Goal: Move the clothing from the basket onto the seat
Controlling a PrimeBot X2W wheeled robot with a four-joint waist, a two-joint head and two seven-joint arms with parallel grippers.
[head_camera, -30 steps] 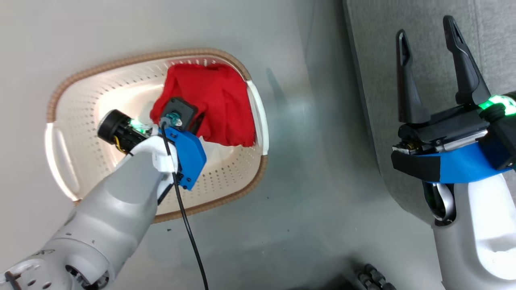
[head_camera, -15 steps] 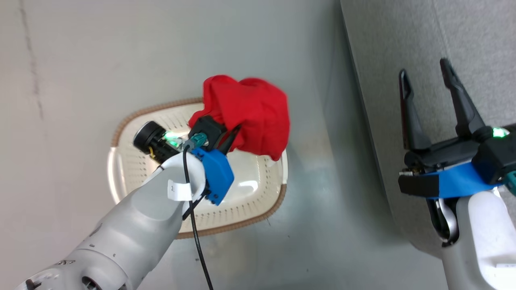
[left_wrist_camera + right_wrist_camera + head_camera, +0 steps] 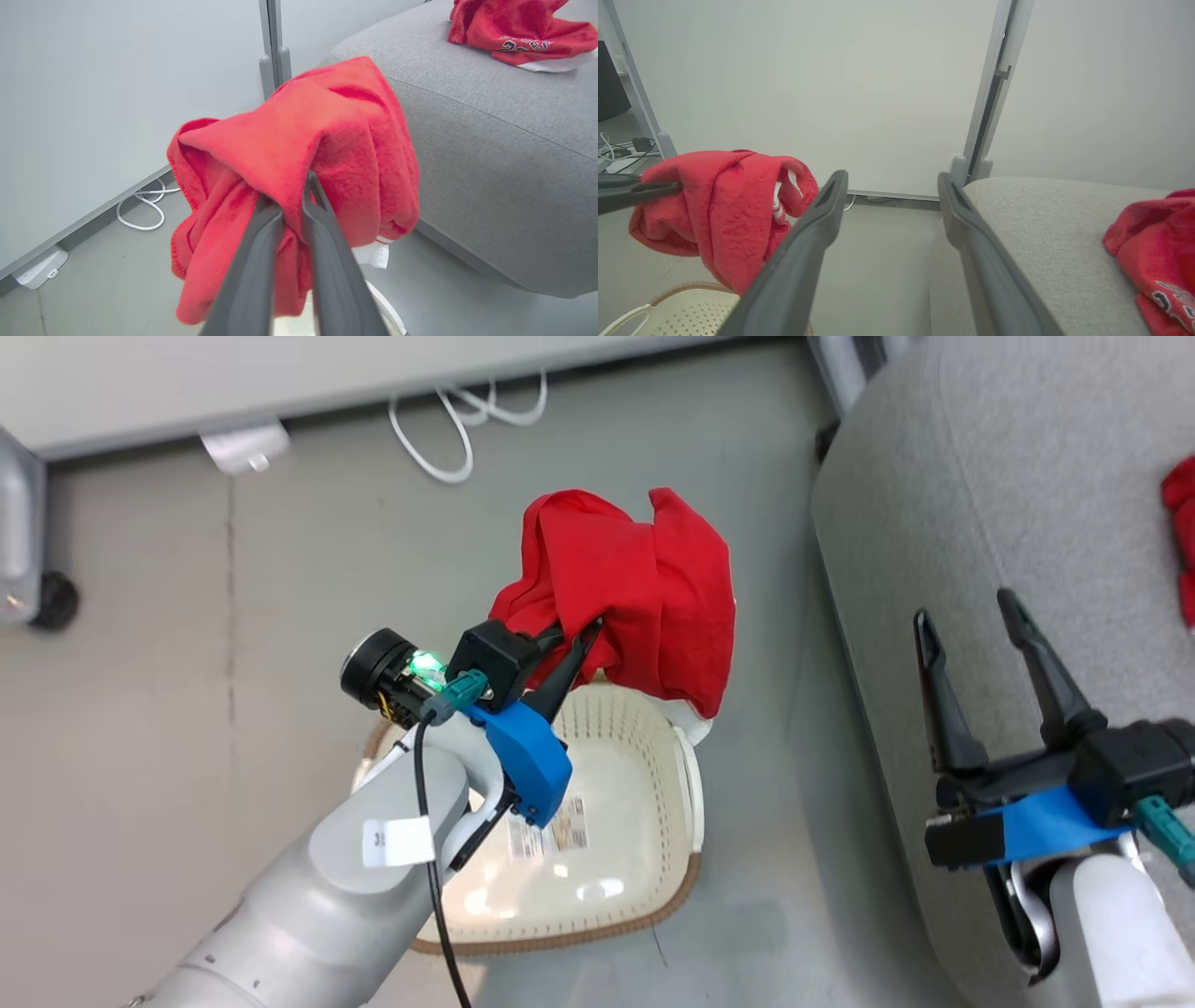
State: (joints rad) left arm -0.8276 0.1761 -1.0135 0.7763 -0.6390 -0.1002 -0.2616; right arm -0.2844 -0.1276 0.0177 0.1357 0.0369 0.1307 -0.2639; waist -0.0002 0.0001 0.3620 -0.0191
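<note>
Carrying step: left gripper (image 3: 579, 630), fingers clamped on a garment (image 3: 644, 597) above the basket (image 3: 644, 747), should next swing over the seat (image 3: 980, 476) and release; right gripper (image 3: 964, 607) idles, fingers apart

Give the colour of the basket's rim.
Brown, with a woven look, on the cream basket; it shows best in the head view.

The red garment (image 3: 644, 588) is looking like soft, fuzzy fleece cloth, matt. The basket (image 3: 653, 756) is gleaming as glossy cream plastic, its rim showing a brown woven texture. The seat (image 3: 990, 476) is showing coarse, matt grey woven fabric. The smooth floor (image 3: 308, 569) is reflecting light faintly. The fingers (image 3: 945, 709) of the right gripper (image 3: 964, 604) are looking like matt dark plastic.
</note>
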